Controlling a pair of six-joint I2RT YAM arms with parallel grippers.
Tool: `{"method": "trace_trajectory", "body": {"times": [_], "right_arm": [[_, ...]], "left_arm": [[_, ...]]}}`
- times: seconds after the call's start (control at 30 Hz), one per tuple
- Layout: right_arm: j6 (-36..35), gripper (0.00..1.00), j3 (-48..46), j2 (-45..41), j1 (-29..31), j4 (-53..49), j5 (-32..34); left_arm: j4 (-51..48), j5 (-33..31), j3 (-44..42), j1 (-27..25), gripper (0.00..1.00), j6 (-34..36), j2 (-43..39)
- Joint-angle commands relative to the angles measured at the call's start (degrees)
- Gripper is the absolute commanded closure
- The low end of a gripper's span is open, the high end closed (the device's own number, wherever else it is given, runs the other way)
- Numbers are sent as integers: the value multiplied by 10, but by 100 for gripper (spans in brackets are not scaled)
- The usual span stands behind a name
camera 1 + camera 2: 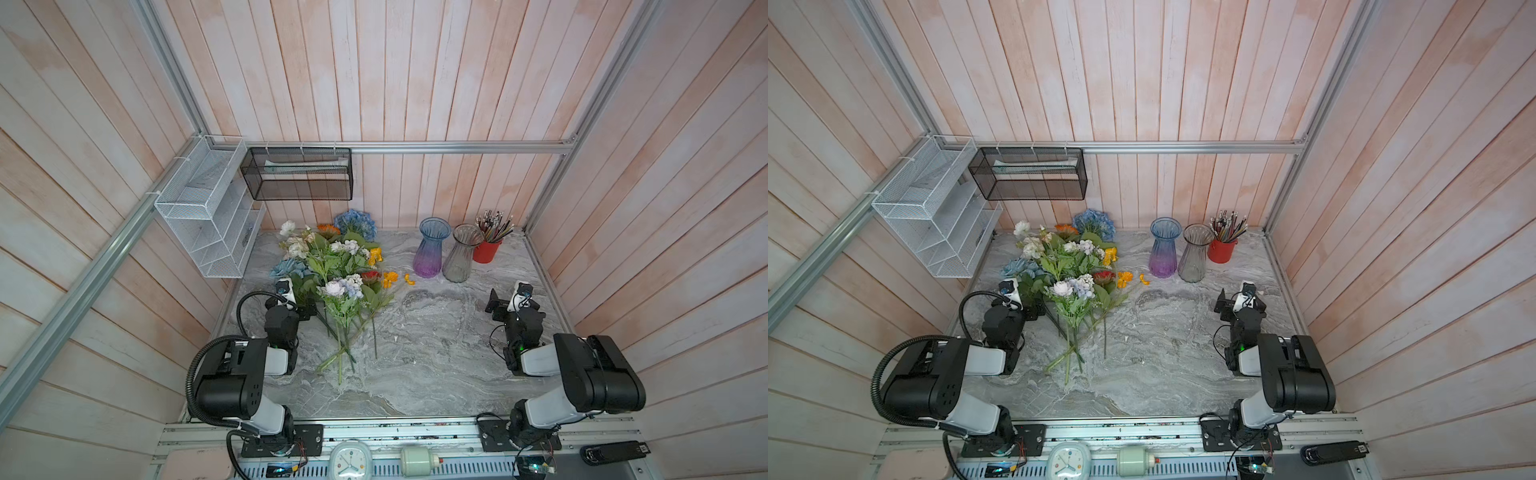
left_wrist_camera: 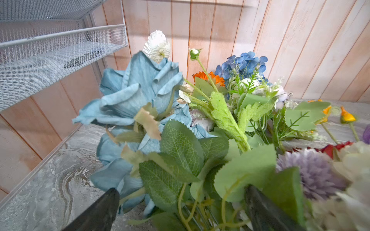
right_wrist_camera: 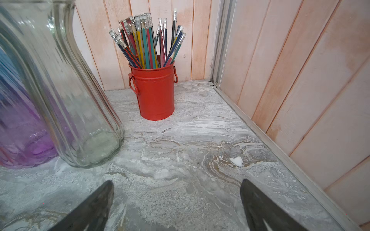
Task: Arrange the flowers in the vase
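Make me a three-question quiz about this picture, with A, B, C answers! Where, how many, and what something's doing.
1. Where do the flowers lie? A in the wire basket; B on the table; C in the red pot.
2. How many glass vases stand there? A one; B two; C four.
3. The right fingers are: A open and empty; B shut on a pencil; C shut on a flower.
Answers: 1 B, stems lie flat on it. 2 B, a purple vase beside a clear vase. 3 A, apart over bare table.

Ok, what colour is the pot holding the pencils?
The pot is red, clearest in the right wrist view.
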Motion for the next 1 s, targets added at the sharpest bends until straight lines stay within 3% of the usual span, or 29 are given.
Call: {"method": "trace_trajectory", "body": {"times": [0.0,0.83,0.97], "right_arm": [[-2,2,8,-6,1,3,11],[-4,2,8,-7,2,4,10],[-4,2,-1,-48,2,-6,16]], "left_arm": [[15,5,5,1,0,1,4],[16,5,3,2,0,1,3],[-2,-11,4,1,0,-6,-29]]}}
